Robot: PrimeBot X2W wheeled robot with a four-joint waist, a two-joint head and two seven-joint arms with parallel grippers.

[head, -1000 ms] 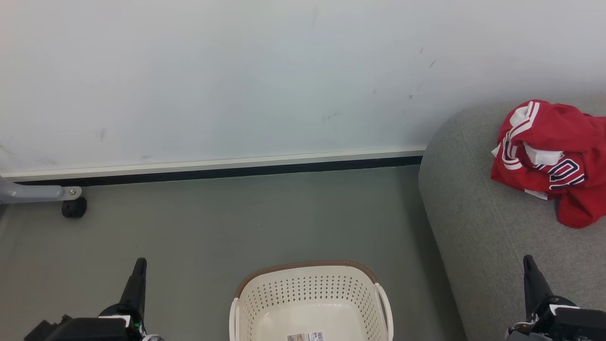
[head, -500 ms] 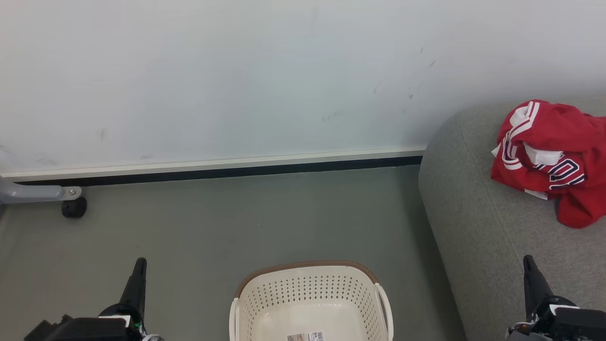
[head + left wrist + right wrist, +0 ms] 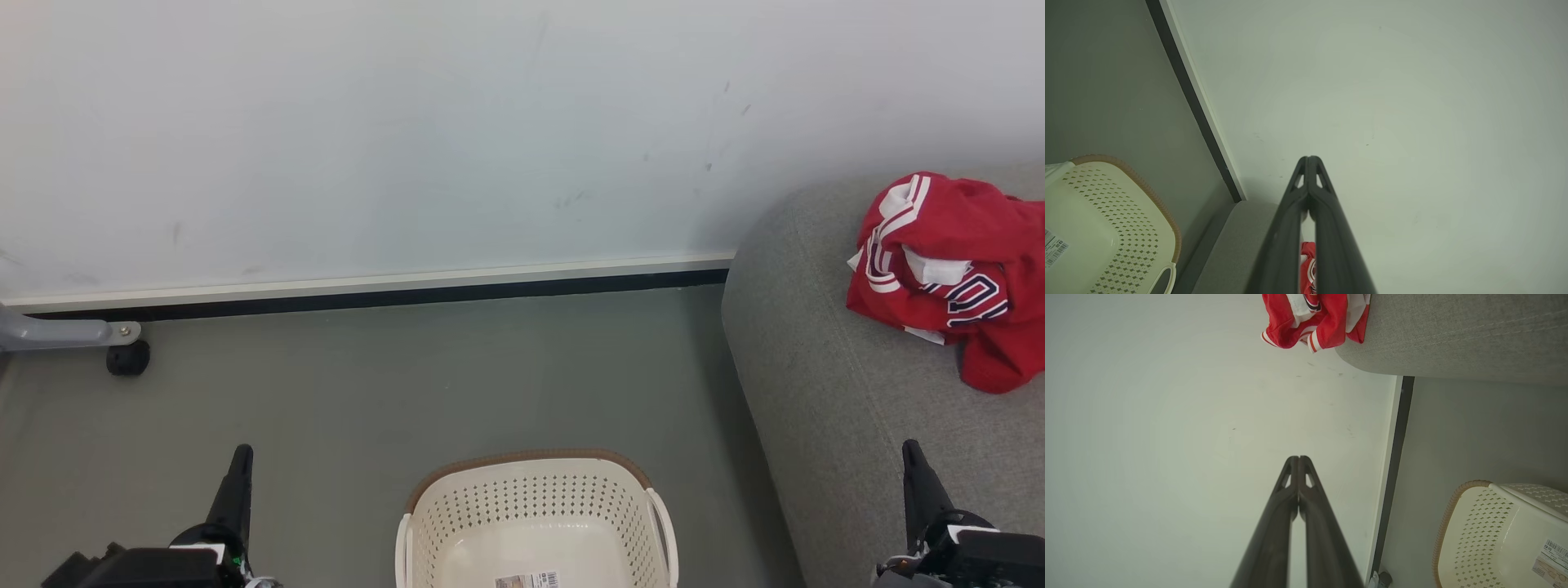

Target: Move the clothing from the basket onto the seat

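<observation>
Closest in, the left gripper (image 3: 241, 457) sits at the lower left with its two fingers pressed together, holding nothing. The right gripper (image 3: 913, 457) sits at the lower right, fingers together too, holding nothing. Between them the basket (image 3: 531, 456) stands on the floor (image 3: 408, 376), and a paper label (image 3: 529, 581) shows on its bottom. The big grey seat (image 3: 816, 384) is just right of the basket. Farther back on the seat lies the clothing (image 3: 947, 269), a red bunched heap with white stripes and dark numbers. Behind it all is a pale wall (image 3: 408, 122), with a small black wheel (image 3: 128, 358) near its foot on the left.
</observation>
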